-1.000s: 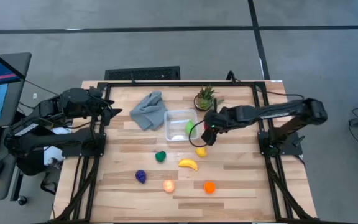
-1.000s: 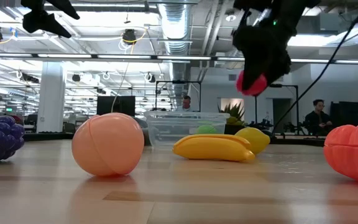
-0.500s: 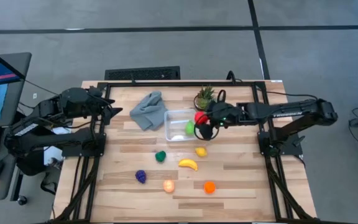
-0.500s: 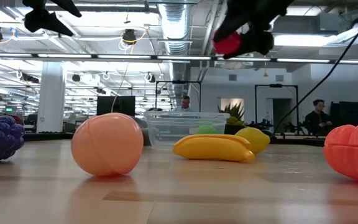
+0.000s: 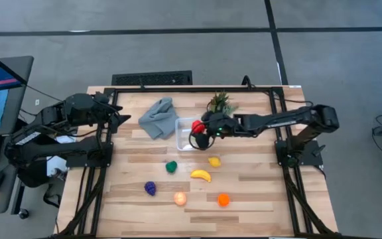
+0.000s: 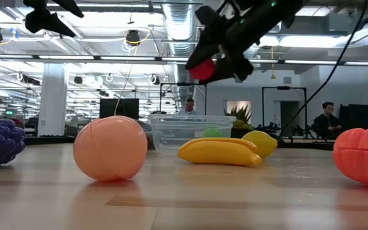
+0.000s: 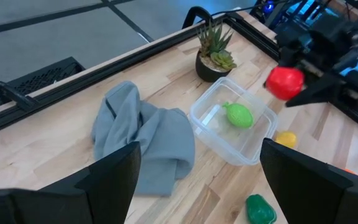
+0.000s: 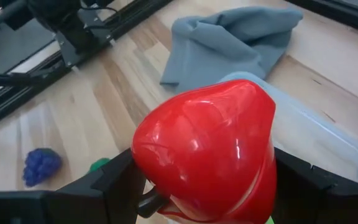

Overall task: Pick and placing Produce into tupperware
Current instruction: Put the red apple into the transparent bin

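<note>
My right gripper is shut on a red toy fruit and hangs over the clear tupperware, which stands on the table with a light green fruit inside. The rest of the produce lies on the table nearer the front: a yellow lemon, a banana, a dark green piece, purple grapes, a peach and an orange piece. My left gripper waits open above the table's left edge, with nothing between its fingers. My right gripper pinches the red fruit's two opposite sides between its two fingers. The fingers come from the table's right side, slanting down. The fruit is lifted clear, well above the tupperware's rim.
A crumpled grey cloth lies just left of the tupperware. A small spiky potted plant stands behind the tupperware's right corner, close to my right arm. The table's left part in front of the cloth holds the purple grapes and the dark green piece.
My right gripper has carried the red fruit from above the lemon toward the far edge and then toward the left, to over the tupperware. It rose first, then sank a little. It has tipped from pointing steeply down to a shallower slant.
</note>
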Controlling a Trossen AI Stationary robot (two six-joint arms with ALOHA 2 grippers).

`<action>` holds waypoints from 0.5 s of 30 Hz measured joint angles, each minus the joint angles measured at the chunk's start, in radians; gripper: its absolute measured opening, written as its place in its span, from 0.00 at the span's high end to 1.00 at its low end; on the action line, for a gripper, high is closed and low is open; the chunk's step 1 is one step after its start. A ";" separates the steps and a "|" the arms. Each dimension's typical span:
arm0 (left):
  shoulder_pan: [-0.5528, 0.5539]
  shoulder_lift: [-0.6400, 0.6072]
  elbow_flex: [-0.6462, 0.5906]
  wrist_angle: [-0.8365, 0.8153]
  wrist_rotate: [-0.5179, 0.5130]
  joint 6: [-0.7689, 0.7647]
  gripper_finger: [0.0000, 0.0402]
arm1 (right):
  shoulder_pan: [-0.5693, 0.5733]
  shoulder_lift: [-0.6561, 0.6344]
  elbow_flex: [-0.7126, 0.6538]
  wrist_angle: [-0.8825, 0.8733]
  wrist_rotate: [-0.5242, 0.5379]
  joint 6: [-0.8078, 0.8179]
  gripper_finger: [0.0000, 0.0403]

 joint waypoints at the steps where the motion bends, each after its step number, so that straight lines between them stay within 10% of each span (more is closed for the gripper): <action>1: 0.000 0.000 0.000 0.000 0.000 0.000 0.21 | -0.006 0.014 0.000 0.017 -0.012 0.000 0.27; 15: 0.000 0.000 0.000 0.001 -0.003 0.000 0.21 | -0.042 0.150 0.000 0.144 -0.096 0.020 0.27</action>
